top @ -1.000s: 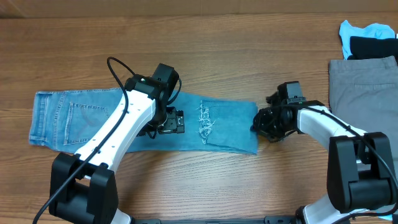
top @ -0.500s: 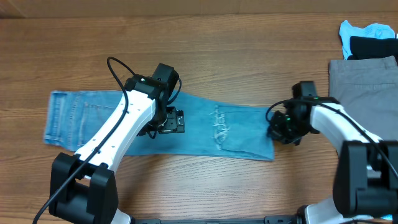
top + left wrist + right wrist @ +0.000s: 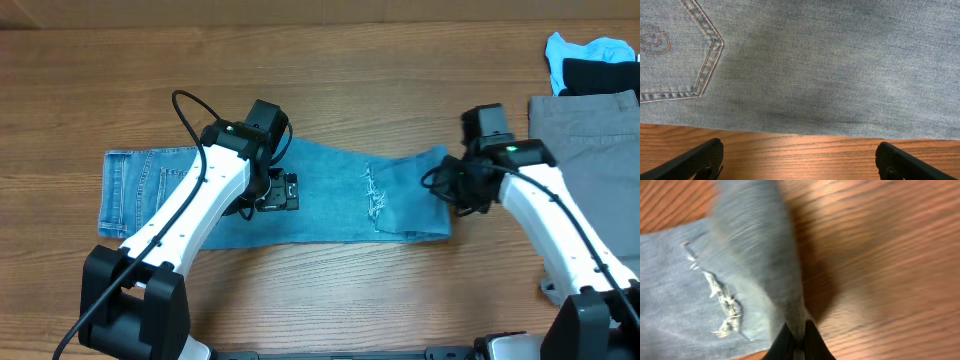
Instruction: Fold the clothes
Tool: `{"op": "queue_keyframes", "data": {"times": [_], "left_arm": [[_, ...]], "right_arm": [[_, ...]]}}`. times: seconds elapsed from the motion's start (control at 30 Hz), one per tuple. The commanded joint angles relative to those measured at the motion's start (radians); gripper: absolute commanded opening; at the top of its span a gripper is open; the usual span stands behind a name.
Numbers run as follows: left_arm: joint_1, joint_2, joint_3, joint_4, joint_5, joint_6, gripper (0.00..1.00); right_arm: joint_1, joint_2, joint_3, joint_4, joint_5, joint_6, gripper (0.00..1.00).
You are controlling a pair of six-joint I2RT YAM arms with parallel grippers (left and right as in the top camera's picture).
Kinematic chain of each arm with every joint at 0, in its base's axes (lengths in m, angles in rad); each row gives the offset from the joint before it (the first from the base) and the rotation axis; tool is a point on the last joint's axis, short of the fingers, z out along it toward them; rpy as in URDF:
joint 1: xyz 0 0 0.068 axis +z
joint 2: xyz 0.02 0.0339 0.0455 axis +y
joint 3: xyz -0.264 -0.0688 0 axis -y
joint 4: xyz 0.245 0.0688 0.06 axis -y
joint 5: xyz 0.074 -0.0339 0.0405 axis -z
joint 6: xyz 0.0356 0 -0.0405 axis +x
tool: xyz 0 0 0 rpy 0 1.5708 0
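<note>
Desk (image 3: 320, 60) carries light-blue jeans (image 3: 330, 205), dragged rightward since a second ago; waistband sits well left of the left hand (image 3: 800, 161), which hovers spread open over the thigh. Right hand (image 3: 798, 339) is clamped on the hem, lifted, likely starting the fold back leftward.

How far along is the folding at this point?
Done: the jeans look folded leg over leg. In hand: the right gripper pinches their hem end, lifted off the table; the left gripper is open over their near edge. Left: crosswise folds, grey trousers, cyan garment, black garment.
</note>
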Motion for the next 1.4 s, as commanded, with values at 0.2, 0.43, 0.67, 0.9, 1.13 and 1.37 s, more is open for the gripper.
{"op": "queue_keyframes", "data": {"times": [0.2,0.43,0.67,0.9,1.13,1.37], "left_arm": [[0.003,0.007,-0.005,0.003,0.011,0.012,1.0],[0.002,0.007,-0.005,-0.003,0.011,0.012,1.0],[0.013,0.007,-0.005,-0.027,0.0,0.013,1.0],[0.034,0.007,-0.005,-0.054,-0.026,0.028,1.0],[0.046,0.007,-0.005,-0.057,-0.045,0.027,1.0],[0.046,0.007,-0.005,-0.057,-0.044,0.027,1.0]], "right_arm": [[0.232,-0.02,0.029,0.134,0.062,0.179,0.04],[0.331,-0.019,0.027,0.224,0.044,0.258,0.04],[0.43,0.104,0.027,0.366,-0.077,0.287,0.04],[0.452,0.237,0.027,0.497,-0.204,0.31,0.04],[0.476,0.251,0.027,0.541,-0.214,0.349,0.04],[0.51,0.252,0.027,0.592,-0.209,0.36,0.25]]}}
